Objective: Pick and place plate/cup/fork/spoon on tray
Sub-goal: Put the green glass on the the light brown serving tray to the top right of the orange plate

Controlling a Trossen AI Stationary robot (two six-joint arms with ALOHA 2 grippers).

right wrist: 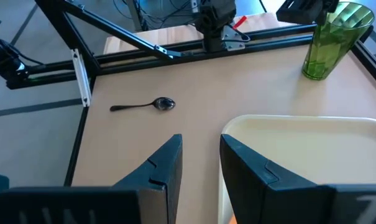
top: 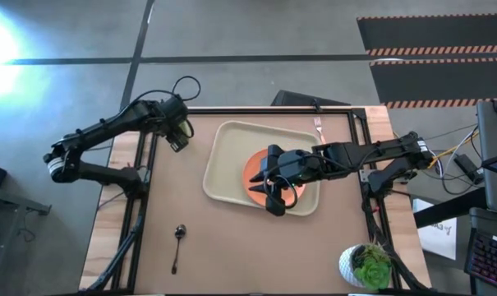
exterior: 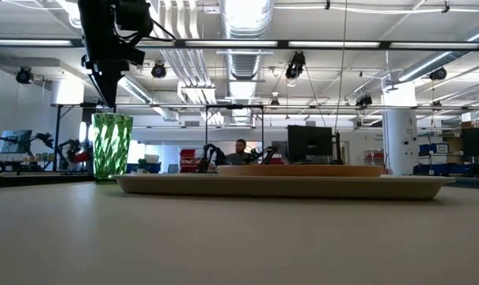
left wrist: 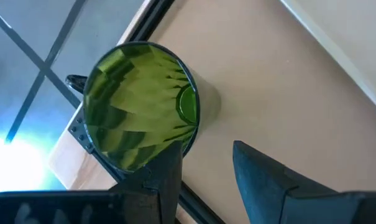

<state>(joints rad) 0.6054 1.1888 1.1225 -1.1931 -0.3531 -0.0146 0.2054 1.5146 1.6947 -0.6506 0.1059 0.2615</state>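
The green cup (left wrist: 141, 106) stands upright on its base near the table's far left corner; it also shows in the low view (exterior: 112, 146). My left gripper (left wrist: 206, 168) hangs open just above its rim (exterior: 108, 95), touching nothing. The orange plate (top: 252, 174) lies flat in the cream tray (top: 232, 156). My right gripper (top: 274, 196) is open and empty above the plate, near the tray's near rim (right wrist: 299, 127). The dark spoon (top: 178, 238) lies on the table near the front left. The fork (top: 319, 127) lies on the table beyond the tray's far right corner.
A white pot with a green plant (top: 367, 265) stands at the near right corner. Black frame rails (right wrist: 175, 53) run along the table's left side. Bare tabletop lies between the tray and the spoon.
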